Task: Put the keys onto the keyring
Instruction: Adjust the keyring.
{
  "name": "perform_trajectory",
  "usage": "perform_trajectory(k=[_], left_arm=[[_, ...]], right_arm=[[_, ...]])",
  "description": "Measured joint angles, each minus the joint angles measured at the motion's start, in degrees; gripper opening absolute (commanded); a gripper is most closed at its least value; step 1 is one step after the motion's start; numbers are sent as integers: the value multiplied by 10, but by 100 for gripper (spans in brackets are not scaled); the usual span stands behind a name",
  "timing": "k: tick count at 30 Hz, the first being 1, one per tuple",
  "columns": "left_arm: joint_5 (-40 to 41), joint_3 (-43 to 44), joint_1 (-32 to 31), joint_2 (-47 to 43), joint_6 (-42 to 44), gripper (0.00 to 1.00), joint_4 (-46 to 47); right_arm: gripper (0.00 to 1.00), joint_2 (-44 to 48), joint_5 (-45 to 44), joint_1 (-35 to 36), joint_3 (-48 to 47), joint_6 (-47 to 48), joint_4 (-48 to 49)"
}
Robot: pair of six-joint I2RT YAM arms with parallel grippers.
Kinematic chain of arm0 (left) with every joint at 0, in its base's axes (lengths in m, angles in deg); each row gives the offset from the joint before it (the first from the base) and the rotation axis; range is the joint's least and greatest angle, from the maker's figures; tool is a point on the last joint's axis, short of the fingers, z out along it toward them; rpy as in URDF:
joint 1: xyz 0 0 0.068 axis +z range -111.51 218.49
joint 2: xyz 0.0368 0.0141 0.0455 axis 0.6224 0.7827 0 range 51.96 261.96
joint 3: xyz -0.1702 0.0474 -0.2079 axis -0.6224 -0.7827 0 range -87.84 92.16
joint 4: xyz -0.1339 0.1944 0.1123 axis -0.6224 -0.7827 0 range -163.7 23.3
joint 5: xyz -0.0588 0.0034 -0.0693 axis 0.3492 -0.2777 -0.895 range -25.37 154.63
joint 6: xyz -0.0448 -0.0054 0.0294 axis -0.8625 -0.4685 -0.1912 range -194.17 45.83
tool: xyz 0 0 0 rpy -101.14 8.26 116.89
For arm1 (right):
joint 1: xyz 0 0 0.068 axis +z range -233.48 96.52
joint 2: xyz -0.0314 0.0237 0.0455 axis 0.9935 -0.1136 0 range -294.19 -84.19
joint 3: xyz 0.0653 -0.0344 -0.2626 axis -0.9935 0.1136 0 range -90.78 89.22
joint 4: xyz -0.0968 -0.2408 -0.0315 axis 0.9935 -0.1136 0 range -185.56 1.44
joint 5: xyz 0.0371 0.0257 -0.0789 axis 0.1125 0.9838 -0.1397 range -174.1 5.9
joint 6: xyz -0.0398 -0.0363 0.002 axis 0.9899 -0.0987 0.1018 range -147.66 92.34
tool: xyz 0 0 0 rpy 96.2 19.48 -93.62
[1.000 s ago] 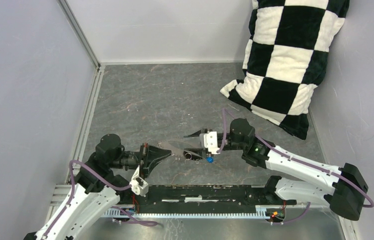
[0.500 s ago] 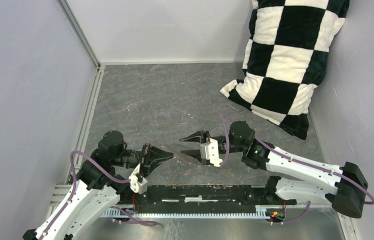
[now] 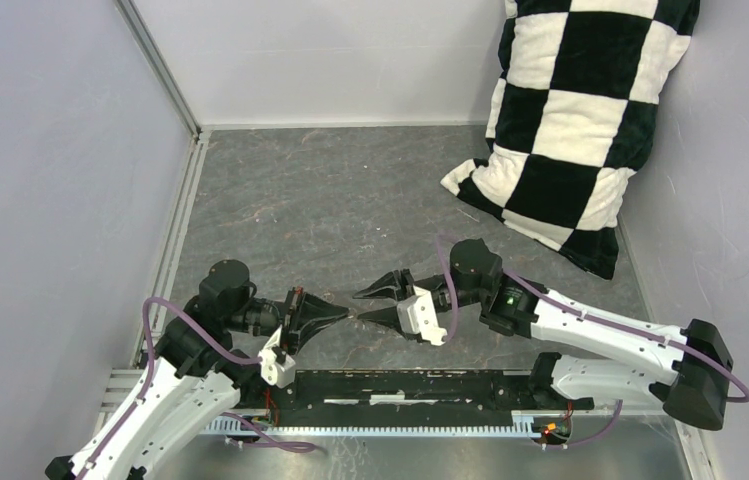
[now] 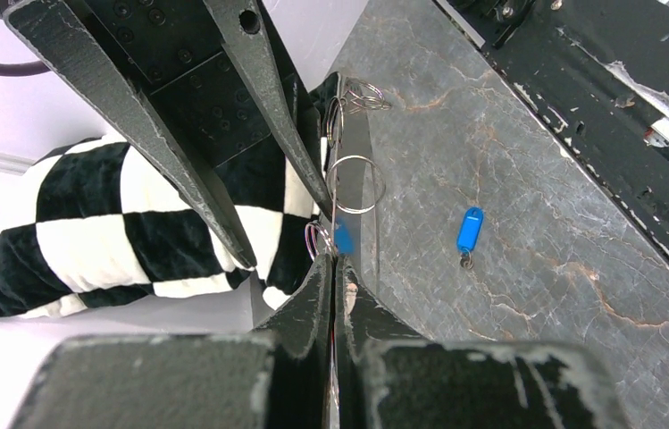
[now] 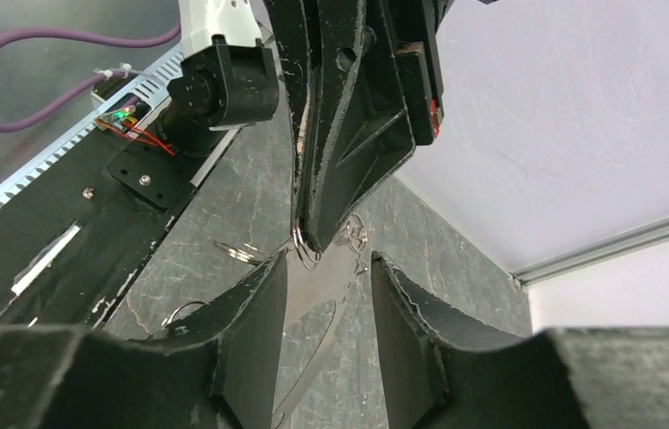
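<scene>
My left gripper point(image 3: 343, 315) is shut on the keyring point(image 4: 334, 210), a thin grey plate seen edge-on that stands out past its tips point(image 4: 335, 264). Small silvery rings point(image 4: 355, 184) hang on it, with a blurred blue bit beside them. A key point(image 4: 469, 231) with a blue head lies on the table to the right; it is hidden in the top view. My right gripper point(image 3: 358, 306) is open, with its fingers point(image 4: 263, 98) on either side of the left gripper's tip point(image 5: 311, 237). In the right wrist view the gap point(image 5: 328, 268) holds only the rings and grey metal.
A black-and-white checkered pillow point(image 3: 580, 120) leans at the back right. A black rail point(image 3: 420, 385) runs along the near edge. The table is grey and marbled. Walls close the left, back and right.
My right gripper has lifted a little, swung left and started closing around the left gripper's tip. My left gripper has edged slightly right, still shut.
</scene>
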Motion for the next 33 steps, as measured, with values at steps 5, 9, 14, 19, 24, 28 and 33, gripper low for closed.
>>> perform_trajectory(k=[5,9,14,19,24,28,33], left_arm=[[-1,4,0,0,0,2,-6],[-2,5,0,0,0,2,-6],[-1,8,0,0,0,2,-12],[-1,8,0,0,0,2,-14],[-1,9,0,1,0,28,-19],[5,9,0,0,0,55,-33],[23,10,0,-6,0,65,-44]], right_arm=[[42,-10,-4,8,-8,14,-6],[33,-13,-8,12,-11,20,-7],[26,-19,-6,16,-14,23,-16],[1,-30,-2,17,-27,26,-35],[0,-42,0,18,-47,32,-56],[1,-47,-13,18,-62,26,-83],[0,-36,-22,21,-53,-7,-88]])
